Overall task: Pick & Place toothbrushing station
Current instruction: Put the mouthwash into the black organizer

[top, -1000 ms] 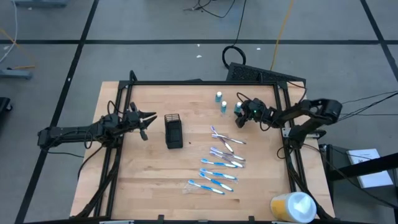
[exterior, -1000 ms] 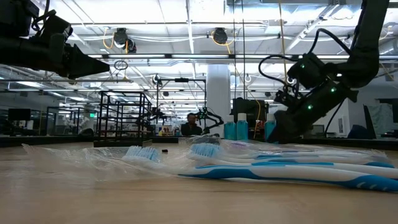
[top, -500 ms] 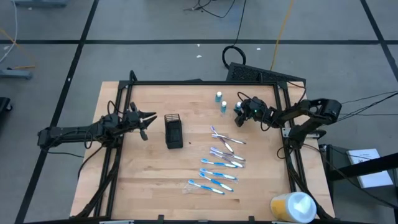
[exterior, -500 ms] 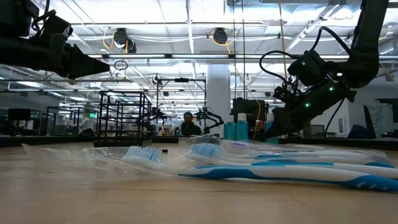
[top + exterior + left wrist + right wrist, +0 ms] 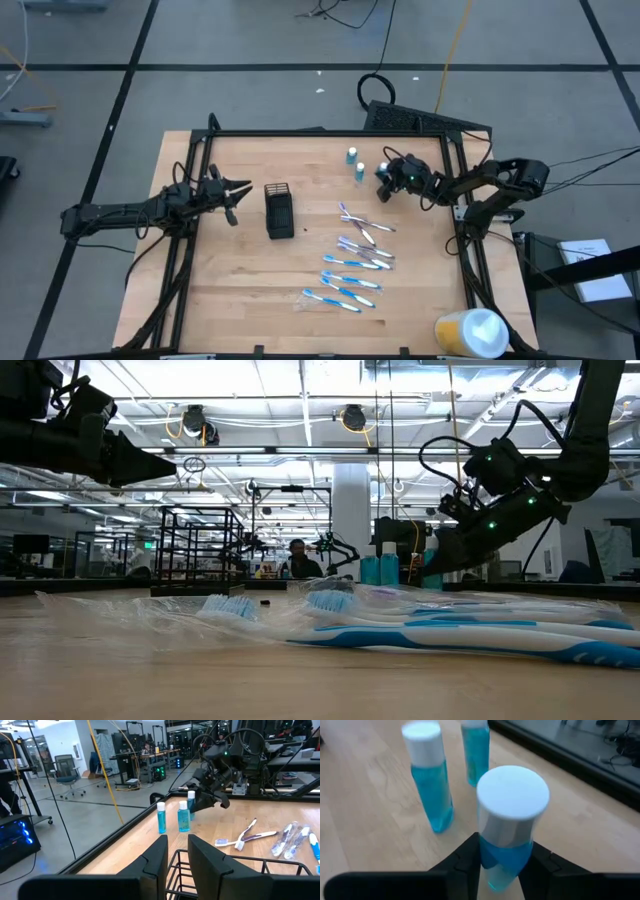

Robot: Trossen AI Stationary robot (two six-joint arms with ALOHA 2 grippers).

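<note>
**My right claw pinches one blue tube at the far right of the worktop**

From above, my right claw [image 5: 384,181] sits at the far right part of the wooden worktop [image 5: 240,290], closed on a small blue tube [image 5: 381,172]. Two more blue tubes [image 5: 355,163] stand just left of it, near the far edge. The black mesh holder [image 5: 279,210] lies near the middle, left of a loose column of blue-and-white toothbrushes [image 5: 352,263] running toward the near edge. My left claw [image 5: 236,192] hangs just left of the holder, apart from it. A yellow-and-white round container [image 5: 471,333] sits on the near right corner.

At table height, the toothbrushes [image 5: 450,635] lie in clear wrappers in the foreground. My right claw [image 5: 437,560] shows on the right, low over the worktop, with the two standing tubes [image 5: 379,566] just left of it. My left arm [image 5: 70,435] crosses the upper left. A person [image 5: 296,559] sits far off in the room.

In the left wrist view, my left claw [image 5: 178,857] has its fingers [image 5: 156,860] a narrow gap apart with nothing between them, over the holder's rim [image 5: 240,860]. Beyond stand two tubes [image 5: 172,816] and my right claw [image 5: 197,802] with the third.

In the right wrist view, my fingers [image 5: 465,862] press both sides of a blue tube [image 5: 509,822] with a white cap; the other two tubes [image 5: 431,780] stand on the wood beyond.
</note>
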